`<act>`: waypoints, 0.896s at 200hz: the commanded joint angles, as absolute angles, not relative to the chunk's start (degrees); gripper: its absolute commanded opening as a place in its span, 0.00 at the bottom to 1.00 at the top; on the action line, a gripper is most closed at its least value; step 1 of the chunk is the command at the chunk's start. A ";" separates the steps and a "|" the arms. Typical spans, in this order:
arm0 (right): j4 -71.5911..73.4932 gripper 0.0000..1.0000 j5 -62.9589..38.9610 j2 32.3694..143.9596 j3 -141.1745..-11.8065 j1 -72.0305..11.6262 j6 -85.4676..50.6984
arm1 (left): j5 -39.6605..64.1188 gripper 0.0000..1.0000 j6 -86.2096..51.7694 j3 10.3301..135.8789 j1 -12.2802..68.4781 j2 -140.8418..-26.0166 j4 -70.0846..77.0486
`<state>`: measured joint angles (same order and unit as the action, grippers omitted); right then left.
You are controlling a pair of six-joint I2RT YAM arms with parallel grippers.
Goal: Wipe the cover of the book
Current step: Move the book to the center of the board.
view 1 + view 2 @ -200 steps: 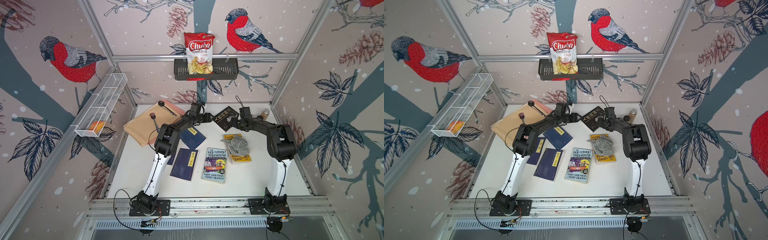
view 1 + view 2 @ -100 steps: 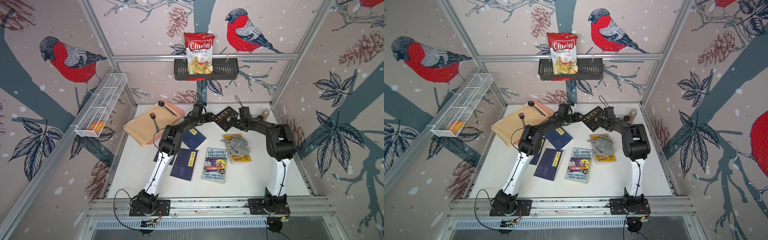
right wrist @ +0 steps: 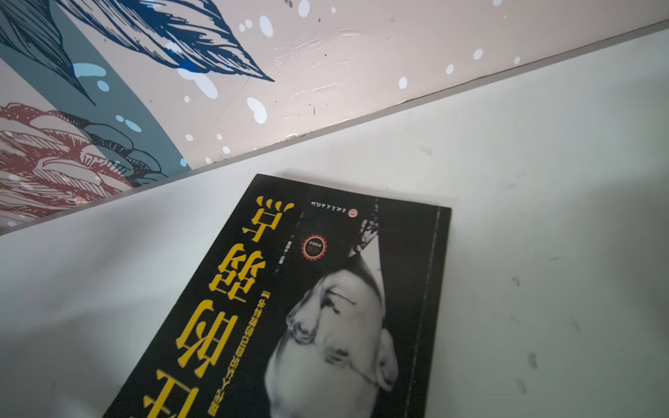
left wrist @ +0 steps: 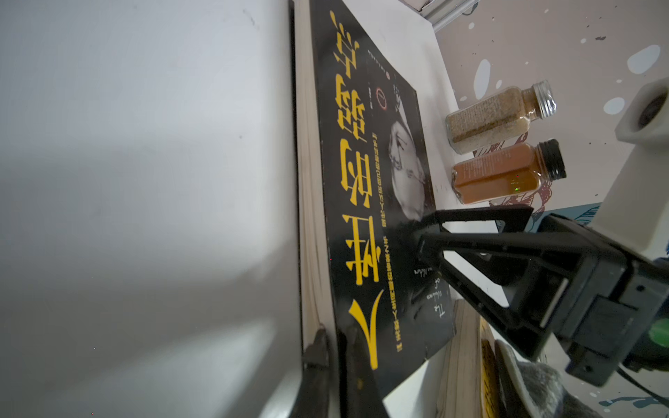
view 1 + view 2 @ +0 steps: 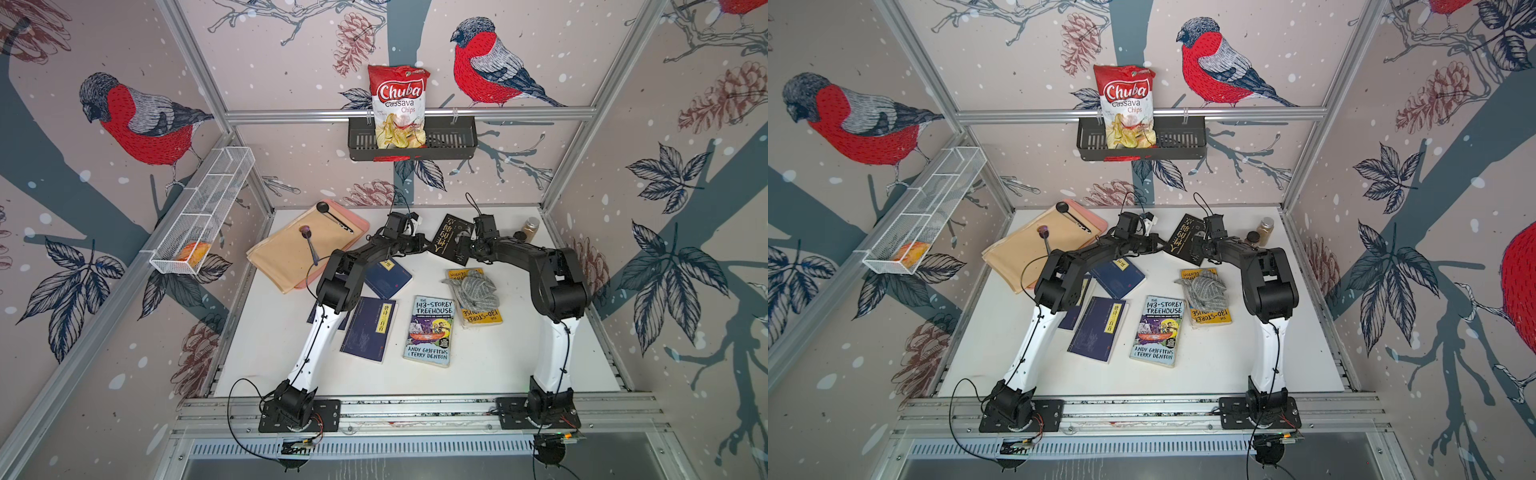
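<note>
The book [image 5: 451,239] [image 5: 1185,239] is black with large yellow characters and lies at the back of the table. My left gripper [image 4: 333,347] [image 5: 426,246] is shut on its near corner, with one finger under the pages and the other on the cover [image 4: 362,181]. My right gripper [image 4: 429,231] [image 5: 463,246] reaches in from the opposite side, its fingers apart, with the tips at the cover near the spine edge and nothing held. The right wrist view shows only the cover [image 3: 289,307], not its own fingers. A grey cloth [image 5: 473,289] [image 5: 1204,289] lies crumpled on a yellow book [image 5: 484,318].
Two spice bottles [image 4: 499,119] [image 4: 506,173] stand just right of the black book, by the back wall. A Treehouse paperback [image 5: 430,330] and blue books [image 5: 370,328] [image 5: 388,278] lie mid-table. Tan folders on a pink tray [image 5: 299,245] with spoons sit back left.
My left gripper has moved right to the black book's corner and shut on it. The right arm has stayed at the book's other side.
</note>
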<state>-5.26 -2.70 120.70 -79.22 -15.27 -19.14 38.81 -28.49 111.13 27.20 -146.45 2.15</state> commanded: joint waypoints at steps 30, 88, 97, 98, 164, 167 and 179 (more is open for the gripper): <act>-8.05 0.59 -6.77 119.60 -79.45 -19.99 -15.04 | 39.56 0.00 -25.17 97.99 28.19 -138.46 2.59; -10.51 0.57 -7.04 115.77 -76.79 -25.01 -13.56 | 34.46 0.00 -23.58 82.02 28.97 -125.79 3.00; -10.71 0.57 -7.12 114.97 -76.16 -25.56 -13.49 | 33.88 0.00 -23.30 80.40 29.11 -124.08 3.06; -10.72 0.57 -7.12 114.88 -76.13 -25.61 -13.51 | 33.77 0.00 -23.30 80.28 29.14 -123.87 3.07; -12.49 0.56 -7.82 111.64 -71.55 -27.57 -14.00 | 33.11 0.00 -22.27 77.41 30.78 -119.66 1.17; -12.51 0.56 -7.80 111.66 -71.27 -27.55 -14.03 | 33.15 0.00 -22.31 77.43 30.91 -119.77 1.15; -12.42 0.56 -7.88 111.32 -70.29 -27.58 -14.08 | 33.35 0.00 -22.31 77.70 31.08 -120.21 0.67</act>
<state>-10.98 0.01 112.01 -71.75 -26.59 -13.65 31.18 -23.70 77.54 29.82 -119.87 -1.83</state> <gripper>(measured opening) 0.565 0.055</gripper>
